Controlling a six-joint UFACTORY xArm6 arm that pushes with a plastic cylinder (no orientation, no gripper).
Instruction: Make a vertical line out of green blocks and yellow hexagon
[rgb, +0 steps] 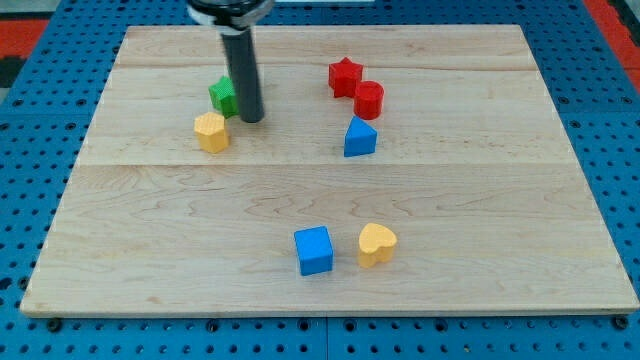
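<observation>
A green block (223, 96), star-like in shape, sits at the upper left of the wooden board (150, 220), partly hidden by my rod. A yellow hexagon (211, 131) lies just below it, slightly to the left, close to or touching it. My tip (250, 119) rests on the board right beside the green block's right side and just up and right of the yellow hexagon. Only one green block shows.
A red star (344, 76) and a red cylinder (369, 99) sit at upper centre-right, with a blue triangle (360, 137) below them. A blue cube (314, 250) and a yellow heart (376, 244) lie near the bottom centre.
</observation>
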